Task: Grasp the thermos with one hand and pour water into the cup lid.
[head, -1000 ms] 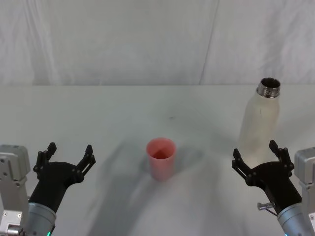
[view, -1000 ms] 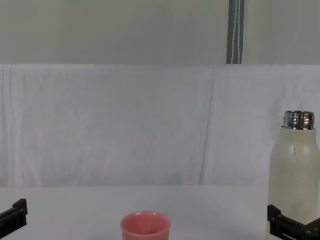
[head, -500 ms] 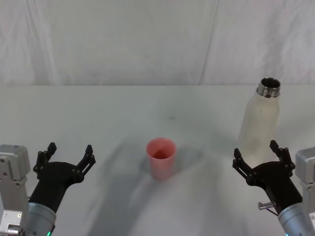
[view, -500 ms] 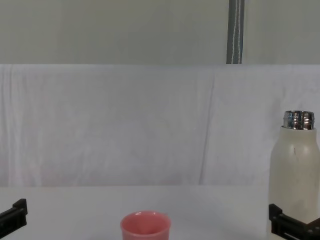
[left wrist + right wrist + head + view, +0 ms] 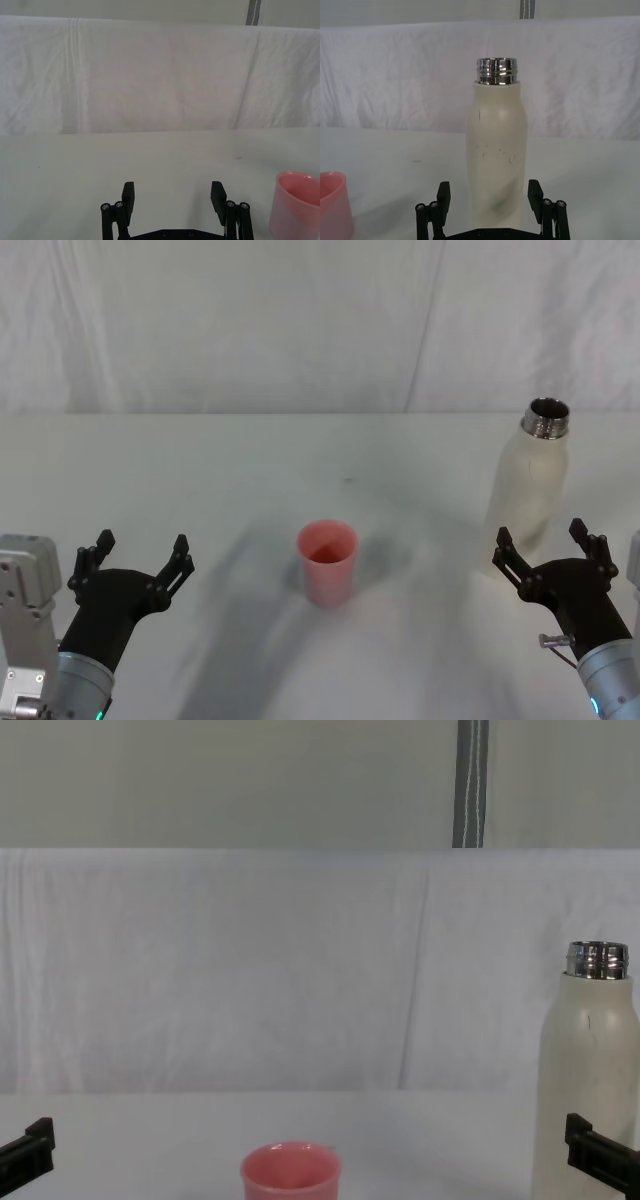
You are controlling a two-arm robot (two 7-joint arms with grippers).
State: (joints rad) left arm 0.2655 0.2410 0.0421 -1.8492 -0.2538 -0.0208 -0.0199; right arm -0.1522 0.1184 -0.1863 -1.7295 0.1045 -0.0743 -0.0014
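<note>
Right gripper (image 5: 553, 549), jaws spread, should centre on thermos (image 5: 528, 483) mid-body (left gripper (image 5: 139, 554) spread, idle).

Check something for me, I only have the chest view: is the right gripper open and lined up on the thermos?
Observer: Yes, open. In the right wrist view the thermos stands centred between the fingers of the right gripper, with a gap on each side and no contact.
Operator: Is the thermos capped?
Observer: No. The head view looks down into its open mouth, and there is no cap on it.
Operator: Where is the left arm?
Observer: The left gripper is open and sits low on the robot's left, well apart from the cup lid, which stands upright.
</note>
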